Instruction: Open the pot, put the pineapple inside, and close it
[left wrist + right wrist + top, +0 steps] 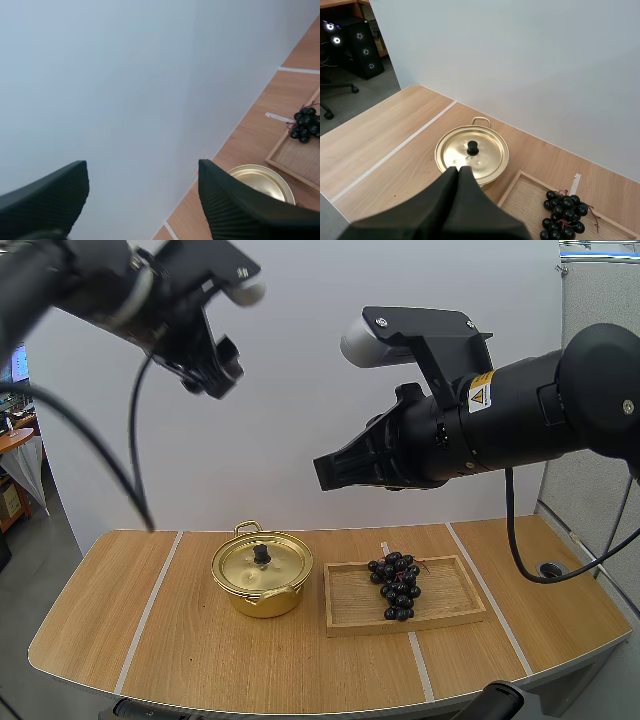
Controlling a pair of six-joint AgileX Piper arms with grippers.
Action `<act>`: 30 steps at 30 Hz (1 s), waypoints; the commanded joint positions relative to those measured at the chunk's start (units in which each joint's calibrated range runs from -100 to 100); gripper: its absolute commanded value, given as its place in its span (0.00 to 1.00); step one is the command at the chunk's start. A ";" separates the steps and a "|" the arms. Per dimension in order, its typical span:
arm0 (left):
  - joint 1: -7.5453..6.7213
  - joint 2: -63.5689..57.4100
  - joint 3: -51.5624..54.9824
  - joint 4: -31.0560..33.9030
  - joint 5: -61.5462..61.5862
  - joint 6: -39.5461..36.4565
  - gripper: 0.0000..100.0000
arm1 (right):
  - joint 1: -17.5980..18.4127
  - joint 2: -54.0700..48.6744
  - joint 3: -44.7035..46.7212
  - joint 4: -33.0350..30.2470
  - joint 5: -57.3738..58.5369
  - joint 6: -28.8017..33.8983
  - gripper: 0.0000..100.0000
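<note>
- my left gripper (208, 375) hangs high above the table (200, 660), well apart from everything on it; most of its arm is cut off by the frame edge.
- in the left wrist view its two ribbed fingers (235, 210) stand wide apart with nothing between them, only a white wall (125, 75) behind; the finger roots are cut off.
- my right gripper (325, 472) is also high in the air, well above the pot (262, 575) and the tray (350, 605).
- in the right wrist view its fingers lie pressed together as one dark wedge, holding nothing.
- the pot stands on the table left of centre with its lid (250, 565) on, so the inside is hidden.
- a black knob (262, 554) sits in the middle of the lid.
- one handle (248, 527) shows at the pot's far side; i cannot make out the near one clearly.
- in the right wrist view my shut fingers cover the pot's near rim; in the left wrist view one finger hides part of the pot.
- the grapes (397, 585) lie in the tray, about midway along it, well apart from both grippers.
- the tray is just to the right of the pot, a thin gap between them in the high view.
- both wrist views cut the tray off, so its far end does not show there.
</note>
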 commanded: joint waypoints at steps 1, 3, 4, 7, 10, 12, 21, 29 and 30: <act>-0.13 -11.12 -0.72 0.22 1.45 -0.52 1.00 | 0.05 -0.75 -0.06 -0.20 0.20 -0.46 0.00; -0.13 -14.53 -0.72 0.22 1.45 -1.38 1.00 | 0.05 -0.75 -0.06 -0.20 0.20 -0.46 0.00; -0.13 -16.09 -0.72 0.22 1.45 -2.05 1.00 | 0.05 -0.75 -0.06 -0.20 0.20 -0.46 0.00; -0.13 -20.01 -0.72 0.22 1.96 -4.19 0.91 | 0.05 -0.75 -0.06 -0.20 0.20 -0.46 0.00; -0.13 -23.51 -0.72 0.22 3.38 -6.02 0.44 | -0.78 -1.82 -0.06 -0.20 0.04 -0.46 0.00; -0.13 -25.39 -0.72 0.22 5.38 -6.69 0.10 | -1.83 -3.27 -0.06 -0.20 -0.76 -0.46 0.00; -0.13 -32.22 3.57 0.22 2.83 -14.62 0.00 | -6.43 -12.97 -0.06 -0.64 -4.10 -0.46 0.00; -0.13 -41.73 13.23 0.22 -13.66 -21.46 0.00 | -12.12 -20.94 -0.06 -0.34 -5.20 0.02 0.00; -0.13 -43.17 14.41 0.22 -15.41 -22.45 0.00 | -12.82 -21.48 -0.06 0.00 -5.69 0.10 0.00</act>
